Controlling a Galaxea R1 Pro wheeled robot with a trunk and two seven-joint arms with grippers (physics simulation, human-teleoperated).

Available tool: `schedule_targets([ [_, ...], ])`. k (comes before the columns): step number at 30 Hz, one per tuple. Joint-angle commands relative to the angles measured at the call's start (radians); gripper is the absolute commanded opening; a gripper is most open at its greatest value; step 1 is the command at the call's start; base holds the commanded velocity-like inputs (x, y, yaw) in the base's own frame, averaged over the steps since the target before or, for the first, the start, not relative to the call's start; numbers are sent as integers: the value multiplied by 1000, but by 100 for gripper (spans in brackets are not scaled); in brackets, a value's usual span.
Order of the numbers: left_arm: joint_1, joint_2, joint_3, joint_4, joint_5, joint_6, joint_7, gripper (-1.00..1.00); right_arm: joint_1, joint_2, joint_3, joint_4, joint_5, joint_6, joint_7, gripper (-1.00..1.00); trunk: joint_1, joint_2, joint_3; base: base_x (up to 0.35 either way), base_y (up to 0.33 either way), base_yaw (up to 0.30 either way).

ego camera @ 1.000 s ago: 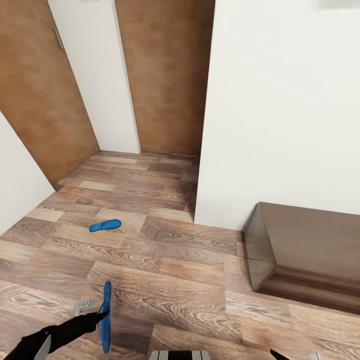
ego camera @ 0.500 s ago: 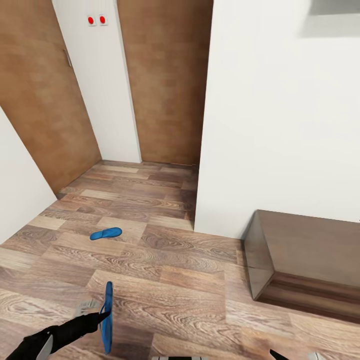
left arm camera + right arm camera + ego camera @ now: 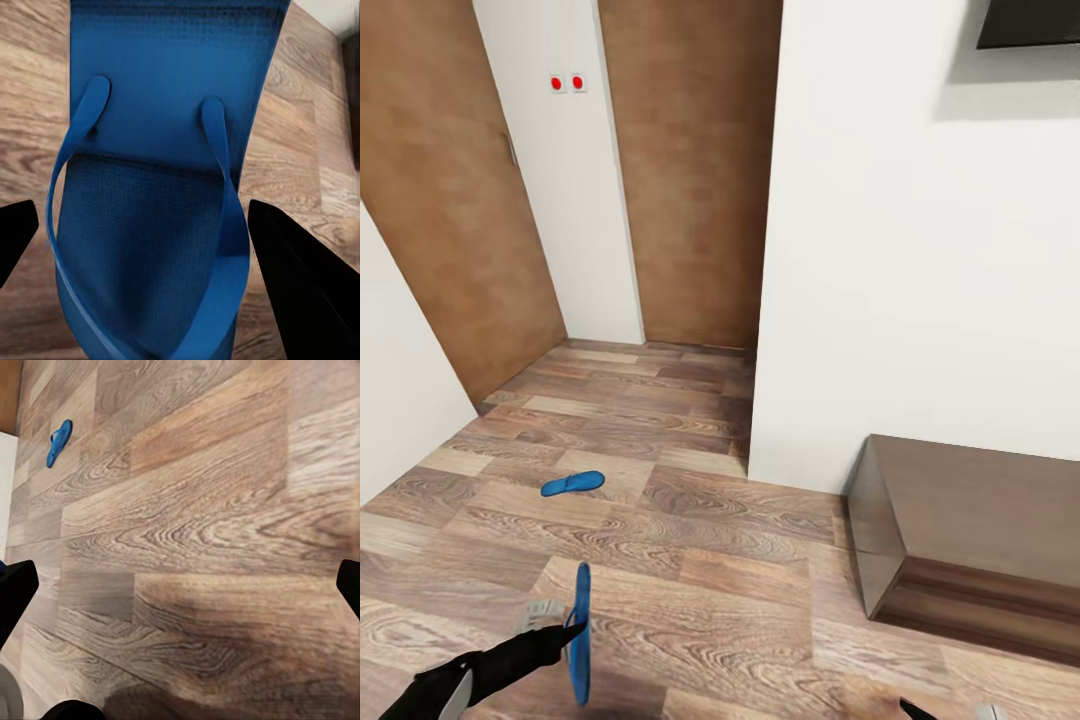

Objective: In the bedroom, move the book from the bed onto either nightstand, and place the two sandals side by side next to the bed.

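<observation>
Grained wood-plank floor (image 3: 740, 560), textured sandal (image 3: 150, 247)

Two wood doors (image 3: 690, 170), red switches (image 3: 567, 83), dark bench cabinet (image 3: 975, 530).

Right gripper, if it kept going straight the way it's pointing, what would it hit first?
Likely the bare wood floor; nothing lies in its line. The loose sandal sits well off to one side.

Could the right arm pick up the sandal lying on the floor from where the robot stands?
Probably not yet. The loose sandal lies well ahead and toward the left side, while the right gripper sits low at the right. The wood floor between is bare.
</observation>
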Motion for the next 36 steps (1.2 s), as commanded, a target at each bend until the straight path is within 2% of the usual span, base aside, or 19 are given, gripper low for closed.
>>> schedule_targets([
  [1,-1,-2,8,-1,-10,7,-7,-100,0,0,-1,0,-7,10,3,100,-1,0,3,0,0,0],
  [27,-1,-13,8,1,-10,7,-4,-100,0,0,0,0,-7,10,1,100,-12,6,104,0,0,0],
  [36,-1,-24,8,2,-10,7,1,-100,0,1,1,1,-7,10,0,100,-16,8,138,0,0,0],
])
